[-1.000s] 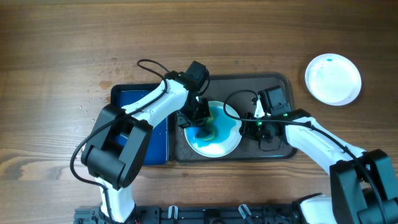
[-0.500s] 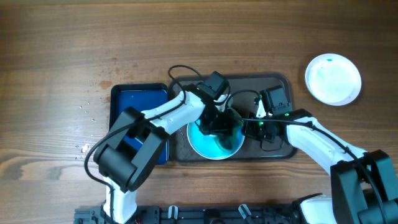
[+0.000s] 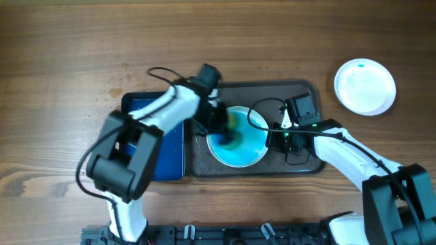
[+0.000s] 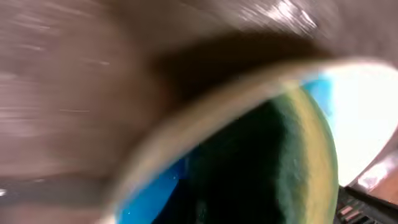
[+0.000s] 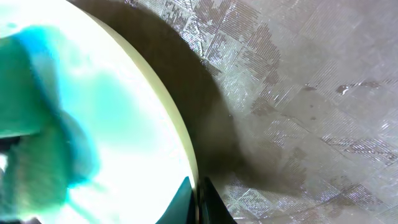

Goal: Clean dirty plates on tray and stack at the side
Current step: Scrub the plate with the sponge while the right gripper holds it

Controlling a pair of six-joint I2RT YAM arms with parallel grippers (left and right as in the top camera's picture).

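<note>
Wooden table (image 3: 68,41): surface carries two trays side by side, with a lone plate well apart from them.

Dark tray (image 3: 306,92): rounded rectangle near table centre, long axis running left to right in the overhead view. Its textured floor (image 5: 298,74) shows in the right wrist view.

Blue tray (image 3: 172,153): just beside the dark tray's left end, long axis running near to far. Partly covered by the left arm.

Left arm (image 3: 163,109): rises from the near edge, crosses the blue tray diagonally, then bends back down at the wrist over the dark tray. Left gripper (image 3: 219,122) sits over the left part of the dirty plate, closed on the sponge as far as the overhead view shows. The left wrist view is too blurred to show the fingers.

Right arm (image 3: 347,153): reaches in from the near right, forearm angled toward the tray centre. Right gripper (image 3: 276,138) is at the plate's right rim, and its dark fingers (image 5: 185,190) pinch that rim.

Dirty plate (image 3: 248,146): round, lying on the left half of the dark tray, smeared blue.

Clean plate (image 3: 365,86): white, flat on the table at far right, apart from the tray.

Sponge (image 3: 235,133): green with a yellow layer (image 4: 267,168), pressed on the dirty plate. Long axis cannot be determined.
</note>
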